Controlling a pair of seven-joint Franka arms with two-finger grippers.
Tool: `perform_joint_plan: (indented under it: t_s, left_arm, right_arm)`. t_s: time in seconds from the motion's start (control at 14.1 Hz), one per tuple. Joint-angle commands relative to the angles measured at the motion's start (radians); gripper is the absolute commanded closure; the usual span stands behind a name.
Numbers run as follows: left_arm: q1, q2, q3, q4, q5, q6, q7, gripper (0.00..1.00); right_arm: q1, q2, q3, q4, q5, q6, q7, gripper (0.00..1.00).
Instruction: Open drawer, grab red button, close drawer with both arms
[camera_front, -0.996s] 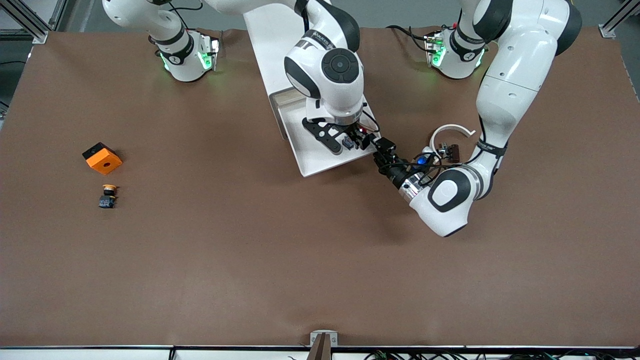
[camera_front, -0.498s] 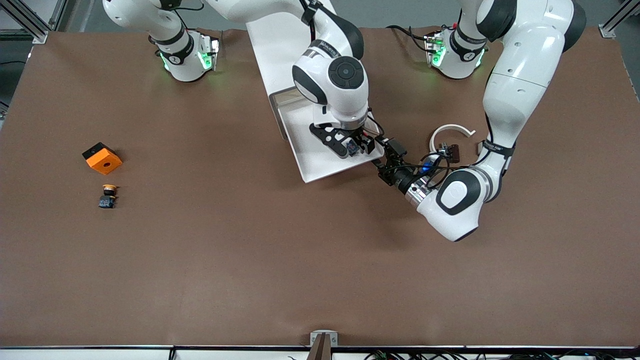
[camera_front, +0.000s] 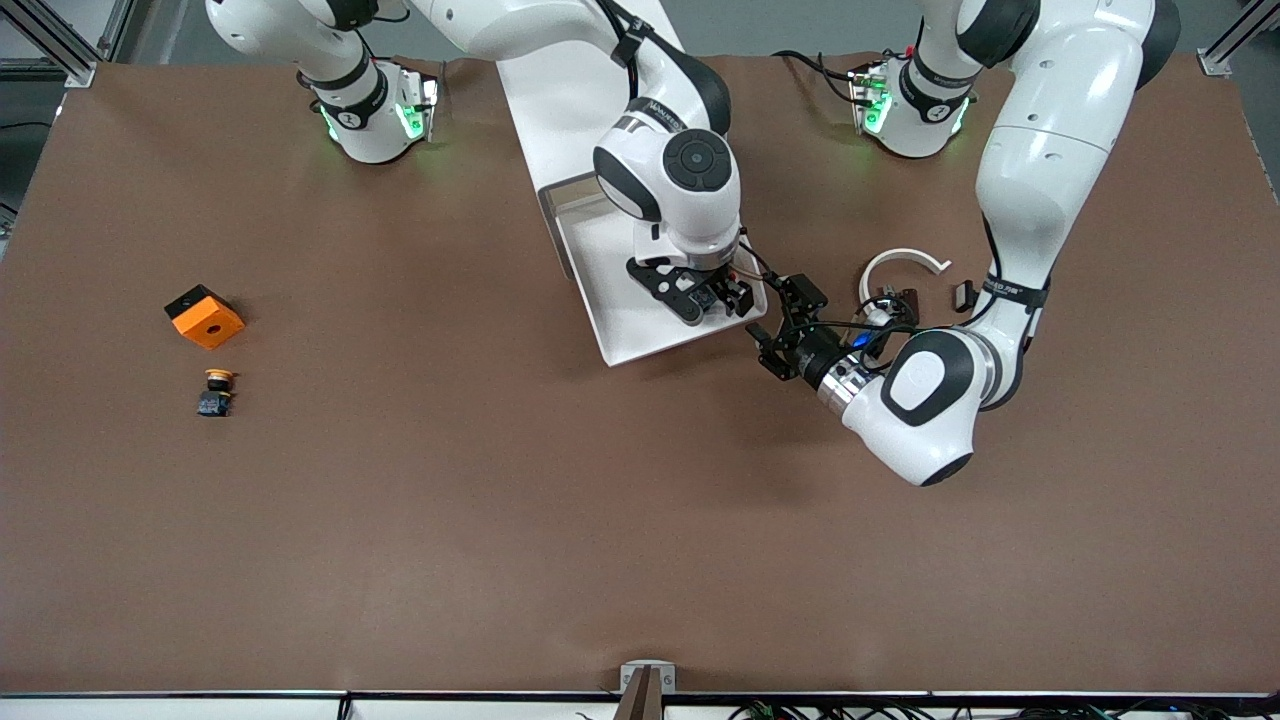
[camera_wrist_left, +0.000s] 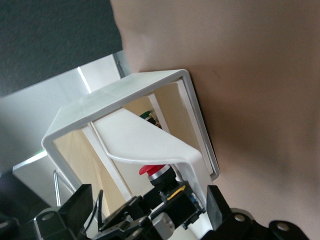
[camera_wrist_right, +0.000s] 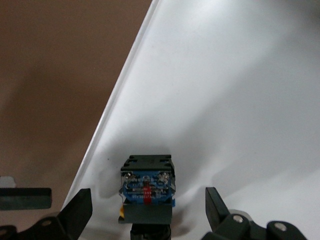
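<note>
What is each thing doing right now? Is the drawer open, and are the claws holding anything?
Drawer: pulled open.
Red button: lying in the drawer, between the right claw's fingers, not squeezed.
Right claw: open, down in the drawer around the red button.
Left claw: open, at the drawer's front, not gripping the handle.
Yellow button: lying on the table, untouched.
Orange cube: resting on the table, untouched.

Our right arm bends down from its base, wrist vertical, and our right gripper (camera_front: 706, 300) points straight down with fingers (camera_wrist_right: 75, 212) spread wide. Our left arm folds at the elbow, forearm low, and our left gripper (camera_front: 787, 320) lies nearly level, fingers (camera_wrist_left: 77, 205) parted.
</note>
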Motion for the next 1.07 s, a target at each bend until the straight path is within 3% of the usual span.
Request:
perform_joint_plan:
  t_s: [0.0, 0.07, 0.21, 0.43, 0.5, 0.57, 1.0]
  left_arm:
    - [-0.011, -0.025, -0.003, -0.004, 0.043, 0.023, 0.057, 0.0]
    - [-0.013, -0.028, -0.003, -0.004, 0.049, 0.024, 0.071, 0.0]
    - [-0.014, -0.037, 0.002, -0.004, 0.051, 0.036, 0.114, 0.0]
    - [-0.016, -0.046, -0.007, -0.002, 0.124, 0.066, 0.224, 0.0]
    - [-0.016, -0.049, -0.007, -0.002, 0.146, 0.081, 0.267, 0.0]
    - [-0.016, -0.049, -0.007, -0.002, 0.164, 0.095, 0.308, 0.0]
    - [-0.023, -0.1, -0.009, -0.004, 0.281, 0.262, 0.561, 0.0]
  right_arm:
    - [0.01, 0.0, -0.01, 0.007, -0.034, 0.001, 0.011, 0.1]
    - [0.01, 0.0, -0.01, 0.007, -0.039, 0.001, 0.011, 0.16]
    - [0.01, 0.0, -0.01, 0.007, -0.044, 0.001, 0.008, 0.4]
    - [0.006, -0.003, -0.01, 0.007, -0.055, 0.001, 0.005, 0.58]
    - [0.003, -0.003, -0.01, 0.008, -0.067, 0.0, 0.0, 0.74]
    - [0.003, -0.005, -0.01, 0.008, -0.074, -0.001, -0.001, 0.98]
    - [-0.077, -0.02, -0.009, 0.077, -0.064, -0.112, -0.012, 1.0]
